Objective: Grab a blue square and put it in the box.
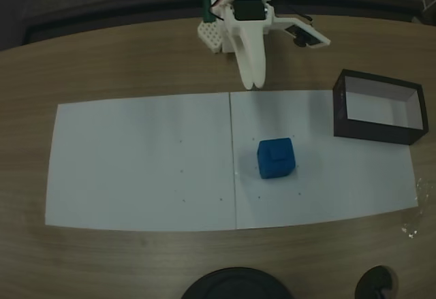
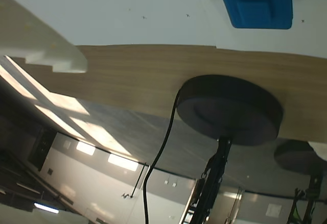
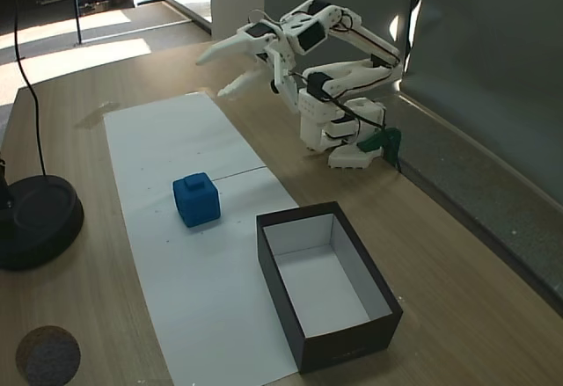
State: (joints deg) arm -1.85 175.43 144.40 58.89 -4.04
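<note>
Closest to my wrist camera is one white plastic finger (image 2: pixel 43 48), a stepped wedge poking in from the left edge, above the wood-grain table (image 2: pixel 153 71). My gripper (image 3: pixel 225 69) hangs in the upper middle of a fixed view, its two tapered white fingers spread apart and pinching nothing, well apart from the cube. That cube (image 1: pixel 276 157) is solid matte blue with softly rounded edges and a raised square patch on top; it sits on the smooth white paper (image 1: pixel 143 163) right of centre in a fixed view, just right of the seam where two sheets meet, and shows again in the upper right corner of the wrist view (image 2: pixel 258 2). Right of it, at the sheet's upper right corner, stands the box (image 1: pixel 376 133): rectangular, open-topped, thin black walls, pale whitish inside, holding nothing. A round black disc base (image 3: pixel 35 221) with a thin cable rests on the wood at the left edge of a fixed view.
</note>
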